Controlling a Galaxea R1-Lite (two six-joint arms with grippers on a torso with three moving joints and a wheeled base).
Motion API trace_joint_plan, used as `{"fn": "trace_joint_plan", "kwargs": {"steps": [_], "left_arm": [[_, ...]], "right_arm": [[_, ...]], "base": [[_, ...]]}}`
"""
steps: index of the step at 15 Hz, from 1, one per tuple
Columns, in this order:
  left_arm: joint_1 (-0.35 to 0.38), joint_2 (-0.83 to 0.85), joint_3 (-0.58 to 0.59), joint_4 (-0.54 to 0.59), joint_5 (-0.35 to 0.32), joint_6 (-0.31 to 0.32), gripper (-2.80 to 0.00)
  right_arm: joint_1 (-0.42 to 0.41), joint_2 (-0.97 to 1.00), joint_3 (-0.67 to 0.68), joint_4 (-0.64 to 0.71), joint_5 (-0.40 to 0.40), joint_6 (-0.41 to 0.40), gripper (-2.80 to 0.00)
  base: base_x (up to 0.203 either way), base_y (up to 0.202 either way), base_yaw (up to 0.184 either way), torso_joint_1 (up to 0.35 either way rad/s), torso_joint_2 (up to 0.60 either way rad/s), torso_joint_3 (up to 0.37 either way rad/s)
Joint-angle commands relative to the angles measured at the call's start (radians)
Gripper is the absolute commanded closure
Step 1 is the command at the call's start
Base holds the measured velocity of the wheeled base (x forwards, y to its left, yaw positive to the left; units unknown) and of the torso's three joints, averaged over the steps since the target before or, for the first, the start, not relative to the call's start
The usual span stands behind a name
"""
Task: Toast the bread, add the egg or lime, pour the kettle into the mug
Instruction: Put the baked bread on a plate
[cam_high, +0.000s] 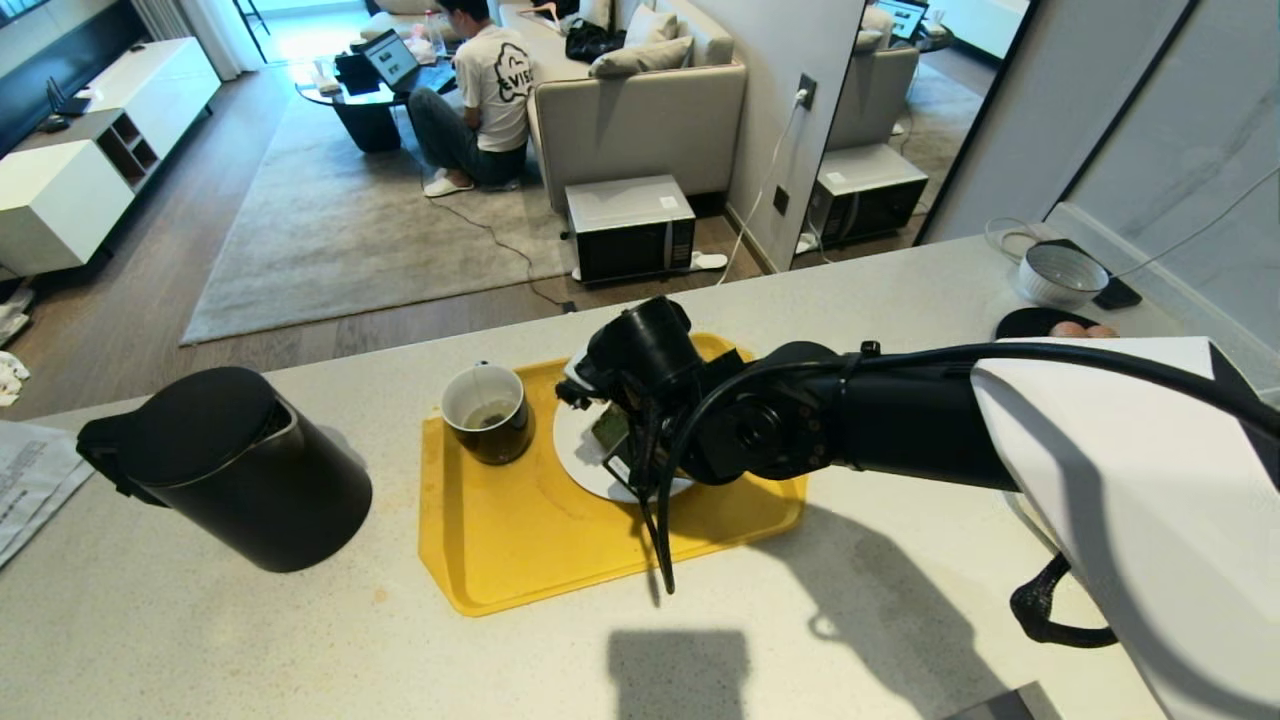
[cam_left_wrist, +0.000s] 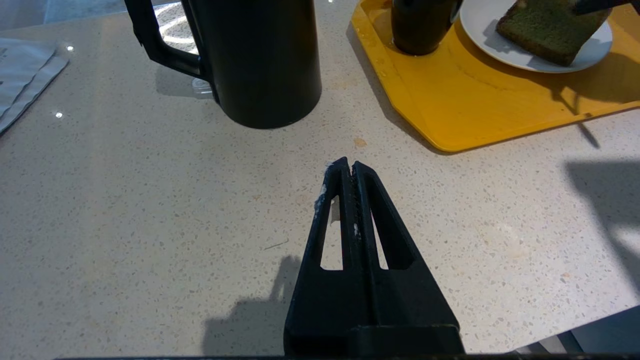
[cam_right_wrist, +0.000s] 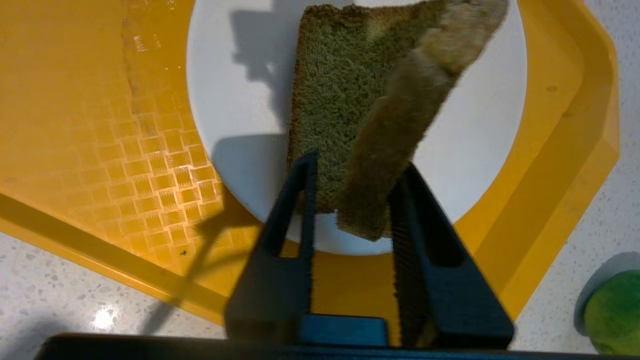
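The bread (cam_right_wrist: 350, 90), a greenish slice with a brown crust, rests tilted on the white plate (cam_right_wrist: 225, 75) on the yellow tray (cam_right_wrist: 75, 100). My right gripper (cam_right_wrist: 357, 162) hangs just over it, open, with the slice's crust edge between the spread fingers. In the head view the wrist covers most of the bread (cam_high: 608, 428). The mug (cam_high: 487, 410) stands on the tray beside the plate. Left of the tray is the black kettle (cam_high: 240, 470). The lime (cam_right_wrist: 612, 312) lies on the counter past the tray's corner. Egg (cam_high: 1068, 328) sits on a black dish at the far right. My left gripper (cam_left_wrist: 349, 165) is shut and parked over bare counter.
A grey ribbed bowl (cam_high: 1060, 275) stands at the back right by a cable. Folded paper (cam_high: 30, 480) lies at the counter's left edge. Beyond the counter a person sits on the floor by a sofa, and a microwave (cam_high: 630, 228) stands on the floor.
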Motion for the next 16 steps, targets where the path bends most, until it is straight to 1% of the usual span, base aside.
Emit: {"fn": "trace_joint_plan", "kwargs": {"steps": [1, 4, 8, 15, 16], "left_arm": [[0.000, 0.001, -0.001, 0.000, 0.001, 0.000, 0.00], [0.000, 0.001, -0.001, 0.000, 0.001, 0.000, 0.00], [0.000, 0.001, -0.001, 0.000, 0.001, 0.000, 0.00], [0.000, 0.001, 0.001, 0.000, 0.001, 0.000, 0.00], [0.000, 0.001, 0.000, 0.000, 0.001, 0.000, 0.00]], "right_arm": [[0.000, 0.016, 0.000, -0.020, -0.003, -0.012, -2.80], [-0.005, 0.018, 0.000, -0.051, -0.008, -0.020, -2.80], [-0.011, 0.031, 0.000, -0.053, -0.013, -0.022, -2.80], [-0.009, 0.068, 0.000, -0.057, -0.041, -0.019, -2.80], [-0.008, 0.070, 0.000, -0.077, -0.053, -0.019, -2.80]], "base": [[0.000, 0.000, 0.000, 0.000, 0.00, 0.000], [0.000, 0.000, 0.000, 0.000, 0.00, 0.000], [0.000, 0.000, 0.000, 0.000, 0.00, 0.000], [0.000, 0.000, 0.000, 0.000, 0.00, 0.000], [0.000, 0.000, 0.000, 0.000, 0.00, 0.000]]}}
